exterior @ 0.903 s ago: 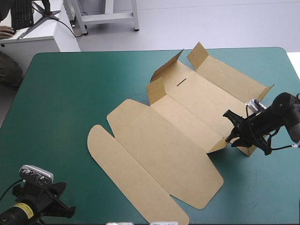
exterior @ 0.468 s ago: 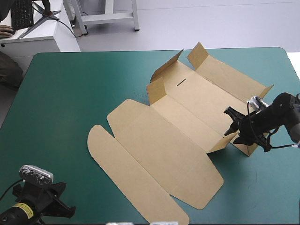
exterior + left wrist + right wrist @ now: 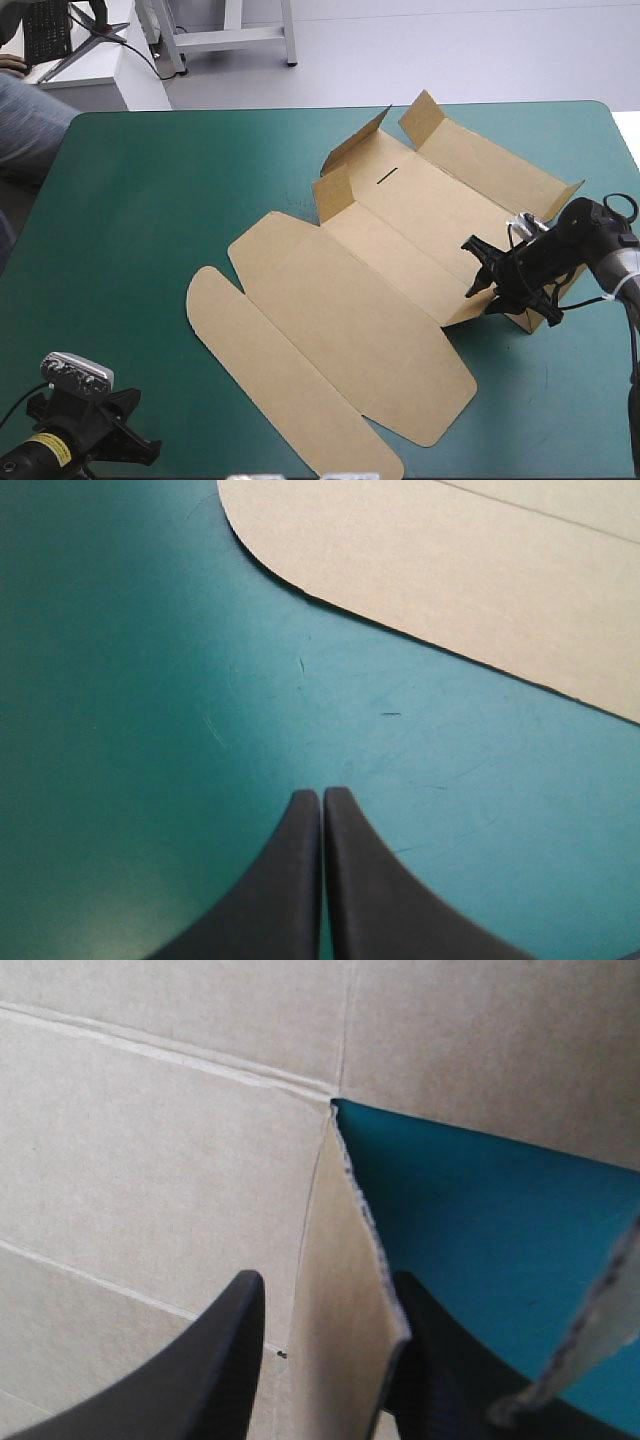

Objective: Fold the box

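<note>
I'm seeing the brown box (image 3: 400, 240) lying opened out on the teal-green cover (image 3: 150, 200). My right gripper (image 3: 470, 268) is straddling its raised flap (image 3: 345, 1300), fingers apart. My left gripper (image 3: 320, 795) is sitting pinched together near its rounded end.

Gripper (image 3: 322, 795) closed; box (image 3: 480, 570) ahead, apart.

The high camera is looking forward and down over the whole table (image 3: 150, 200); both wrist cameras are peering closely at parts of the same box (image 3: 400, 250).
</note>
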Controlling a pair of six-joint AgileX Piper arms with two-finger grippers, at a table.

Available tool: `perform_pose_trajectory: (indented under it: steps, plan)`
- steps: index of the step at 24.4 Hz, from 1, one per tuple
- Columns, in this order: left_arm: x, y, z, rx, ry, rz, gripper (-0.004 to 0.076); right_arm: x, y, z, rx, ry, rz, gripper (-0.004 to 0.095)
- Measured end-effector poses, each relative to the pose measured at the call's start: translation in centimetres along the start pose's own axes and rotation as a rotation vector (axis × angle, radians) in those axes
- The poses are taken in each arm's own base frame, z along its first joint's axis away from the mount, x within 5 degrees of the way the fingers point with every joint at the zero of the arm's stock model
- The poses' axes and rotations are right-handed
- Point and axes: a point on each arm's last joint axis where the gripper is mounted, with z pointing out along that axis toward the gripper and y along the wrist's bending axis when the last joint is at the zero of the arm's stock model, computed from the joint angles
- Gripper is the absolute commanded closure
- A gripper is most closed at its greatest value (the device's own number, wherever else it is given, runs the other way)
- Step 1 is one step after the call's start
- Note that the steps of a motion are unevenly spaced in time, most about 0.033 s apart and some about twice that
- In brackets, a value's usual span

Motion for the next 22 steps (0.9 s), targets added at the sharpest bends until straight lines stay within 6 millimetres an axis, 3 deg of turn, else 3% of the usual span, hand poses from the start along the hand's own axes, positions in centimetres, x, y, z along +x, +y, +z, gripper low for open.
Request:
perform_pose_trajectory:
  steps: [3, 6, 17, 22]
  plan:
    - [0.0, 0.0, 0.0, 0.000, 0.000, 0.000, 0.0733, -0.1, 0.0, 0.1, 0.001, 0.000, -0.002, 0.0720]
    - [0.0, 0.0, 0.0, 0.000, 0.000, 0.000, 0.0733, 0.0, 0.0, 0.1, 0.001, 0.001, -0.003, 0.0927]
    - [0.0, 0.0, 0.0, 0.000, 0.000, 0.000, 0.0733, -0.1, 0.0, 0.1, -0.004, -0.006, -0.027, 0.0925]
    - [0.0, 0.0, 0.0, 0.000, 0.000, 0.000, 0.0733, -2.1, 1.8, -1.9, 0.008, -0.103, -0.255, 0.0912]
